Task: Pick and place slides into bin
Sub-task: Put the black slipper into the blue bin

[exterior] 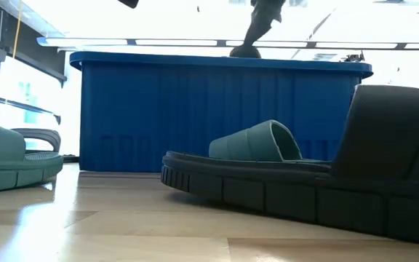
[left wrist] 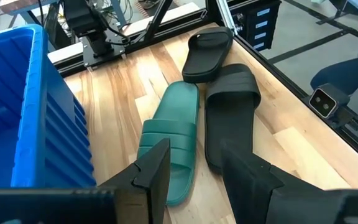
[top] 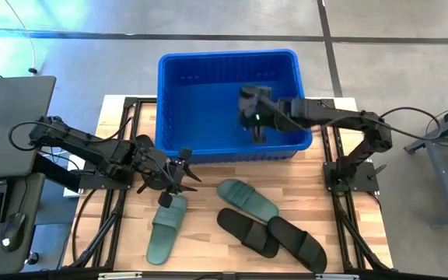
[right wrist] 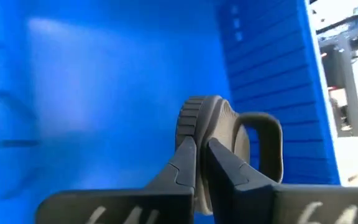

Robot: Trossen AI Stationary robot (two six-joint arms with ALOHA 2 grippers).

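The blue bin (top: 228, 105) stands at the table's far middle and also shows in the low view (exterior: 217, 116). My right gripper (top: 257, 118) reaches in over the bin's right rim and is shut on a dark slide (right wrist: 207, 130). My left gripper (top: 176, 175) is open and empty by the bin's near left corner, above the toe end of a green slide (top: 166, 227) that lies flat. A second green slide (top: 247, 199) and two black slides (top: 247, 232) (top: 298, 243) lie flat on the near table. They also show in the left wrist view: green (left wrist: 173, 137), black (left wrist: 229, 112) (left wrist: 210, 46). My right gripper pinches the dark slide's sole by its edge (right wrist: 199, 146) between its two fingers. The slide stands on edge ahead of the fingers, with its strap (right wrist: 267, 146) off to one side, between the bin's walls. Whether it touches the bin's floor does not show.
The table's metal frame rails (top: 123, 155) run along both sides. A desk with a keyboard and mouse (top: 6, 225) stands left of the table. There is bare wood at the table's near left and near right corners.
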